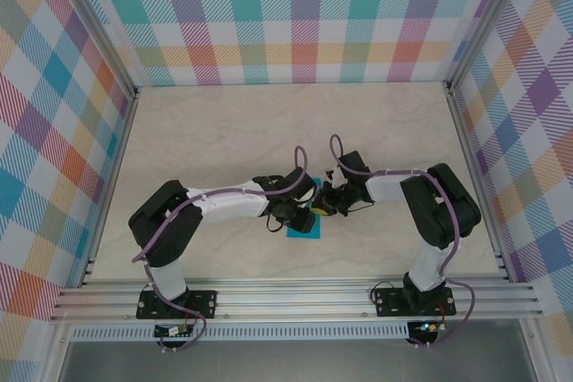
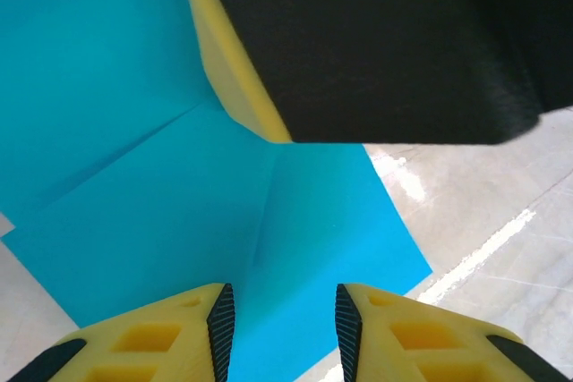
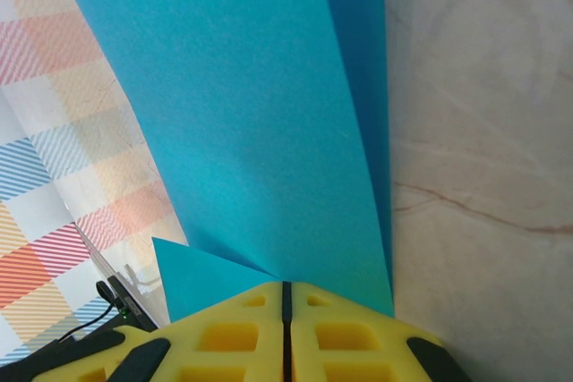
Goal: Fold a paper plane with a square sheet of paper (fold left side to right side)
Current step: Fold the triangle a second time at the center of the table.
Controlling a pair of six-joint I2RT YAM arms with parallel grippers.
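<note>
- Because the thin, matte turquoise-blue square sheet of paper (image 1: 303,228) weighs next to nothing and has no stiffness of its own, you should expect it to bend, flutter or slide at the slightest push. It lies near the middle of the pale marbled surface (image 1: 269,123), between the two arms, partly folded, with creases showing across it.
- Your right pincer (image 3: 286,297) is clenched on the sheet. Its yellow fingers are pressed together with the paper rising out from between them, so that part seems lifted off the surface.
- Your left pincer (image 2: 282,310) is released, its jaws partly apart over the flat part of the sheet, with nothing between its black pads (image 2: 221,319). You cannot tell whether it touches the paper.
- Take hold at an edge or a corner, never mid-sheet. A light pinch there is likely enough, and a hard squeeze only adds stray wrinkles.
- The paper probably slips easily on the smooth surface, so pin one part down while you carry the other across.
- Any crease you make is permanent and the sheet tears readily, so move the lifted side slowly and do not pull against the pinned part.
</note>
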